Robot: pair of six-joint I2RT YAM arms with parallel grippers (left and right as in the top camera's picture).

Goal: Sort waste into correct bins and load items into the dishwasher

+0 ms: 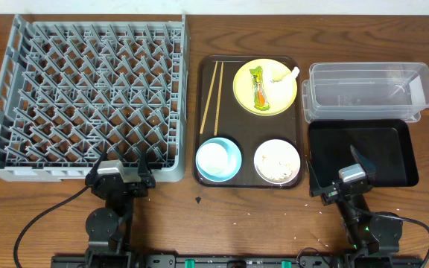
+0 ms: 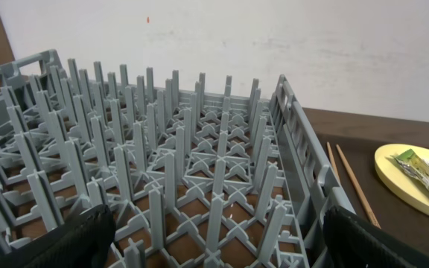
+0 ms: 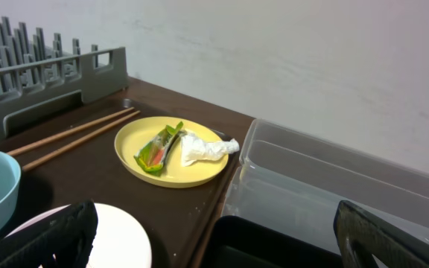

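The pale yellow plate [image 1: 265, 87] on the dark brown tray [image 1: 249, 177] holds the green-and-orange wrapper [image 1: 258, 87] and the white tissue [image 1: 282, 76]; it also shows in the right wrist view [image 3: 177, 164]. Two chopsticks [image 1: 213, 97] lie at the tray's left. The light blue bowl [image 1: 230, 151] holds the small white cup [image 1: 213, 158]. The white bowl [image 1: 278, 161] holds beige scraps. The grey dish rack [image 1: 88, 97] is at the left. The clear tub [image 1: 369, 89] and the black tray [image 1: 363, 152] are at the right. My left gripper [image 2: 214, 249] and right gripper [image 3: 214, 242] are open and empty near the front edge.
The dish rack [image 2: 192, 171] has nothing in it and fills the left wrist view. A few small crumbs lie on the wooden table [image 1: 199, 201] in front of the brown tray. A white wall stands behind the table.
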